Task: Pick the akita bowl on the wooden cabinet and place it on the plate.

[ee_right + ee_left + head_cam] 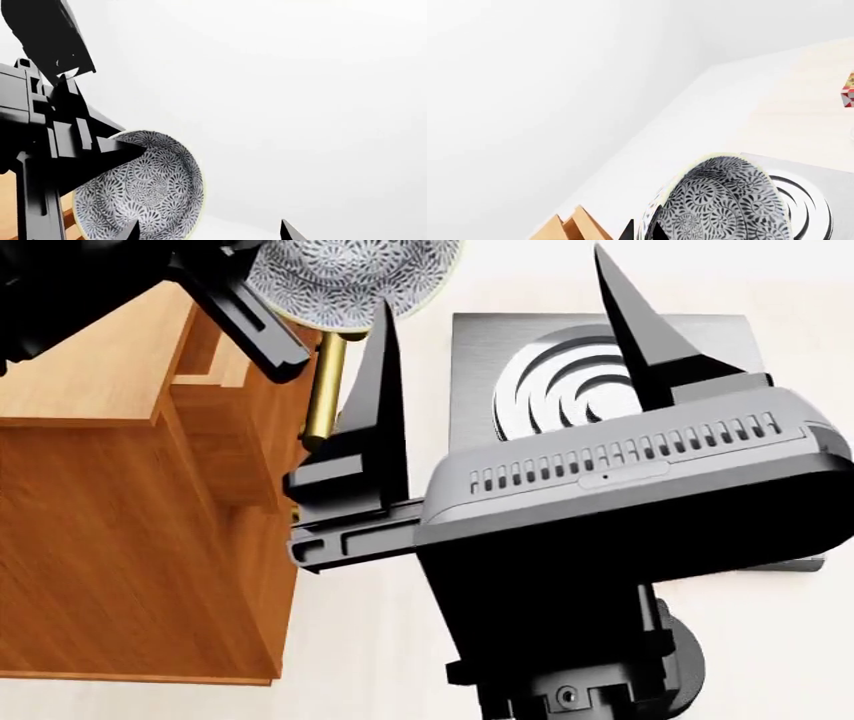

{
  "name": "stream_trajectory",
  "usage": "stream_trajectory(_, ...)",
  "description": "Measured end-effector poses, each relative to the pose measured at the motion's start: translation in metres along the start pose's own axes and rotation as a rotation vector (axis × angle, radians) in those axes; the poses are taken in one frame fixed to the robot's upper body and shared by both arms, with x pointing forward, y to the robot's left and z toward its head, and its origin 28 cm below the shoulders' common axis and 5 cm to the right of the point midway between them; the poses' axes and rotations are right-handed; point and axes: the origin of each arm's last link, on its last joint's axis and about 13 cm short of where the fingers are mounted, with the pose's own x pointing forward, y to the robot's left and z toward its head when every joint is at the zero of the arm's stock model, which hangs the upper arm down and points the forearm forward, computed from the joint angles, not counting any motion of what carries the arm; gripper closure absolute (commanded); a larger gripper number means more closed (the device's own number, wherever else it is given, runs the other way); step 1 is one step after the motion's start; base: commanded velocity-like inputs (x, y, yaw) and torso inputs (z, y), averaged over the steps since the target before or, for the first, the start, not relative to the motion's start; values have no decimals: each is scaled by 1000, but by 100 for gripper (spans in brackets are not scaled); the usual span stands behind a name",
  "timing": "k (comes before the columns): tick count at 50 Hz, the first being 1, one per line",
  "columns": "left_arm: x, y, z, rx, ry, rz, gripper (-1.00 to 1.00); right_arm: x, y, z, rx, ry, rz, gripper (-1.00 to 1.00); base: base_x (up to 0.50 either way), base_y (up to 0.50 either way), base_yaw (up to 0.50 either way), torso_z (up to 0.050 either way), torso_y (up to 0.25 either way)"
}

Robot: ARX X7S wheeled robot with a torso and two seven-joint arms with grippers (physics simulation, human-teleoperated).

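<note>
While left hand (287, 325) pinches one akita bowl (350, 275) | right hand (501, 340) spread | one stove (561, 390)

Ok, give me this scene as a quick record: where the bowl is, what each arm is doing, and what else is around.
bowl: patterned, tipped on its side, held in the air
bowl position: between cabinet and stove in the head view
left end effector: closed on the bowl's rim
right end effector: open, empty, hanging over the stove's near side
plate: not in view
task status: bowl picked, not yet placed
</note>
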Motion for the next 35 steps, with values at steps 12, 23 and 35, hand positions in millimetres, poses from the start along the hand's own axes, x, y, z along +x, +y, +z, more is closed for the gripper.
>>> stream_trajectory(12, -3, -3, -2, -3, -13, -22, 100, -2, 1, -1, 3, -2, -3, -100, 0, 0, 0, 0, 1)
stream_trajectory(23, -7, -5, -1, -4, -32, -43, 100, -2, 1, -1, 3, -2, -4, -100, 0, 0, 0, 0, 0)
stream_trajectory(35, -11, -7, -2, -2, -55, -81, 100, -1, 0, -1, 2, -2, -5, -100, 0, 0, 0, 0, 1)
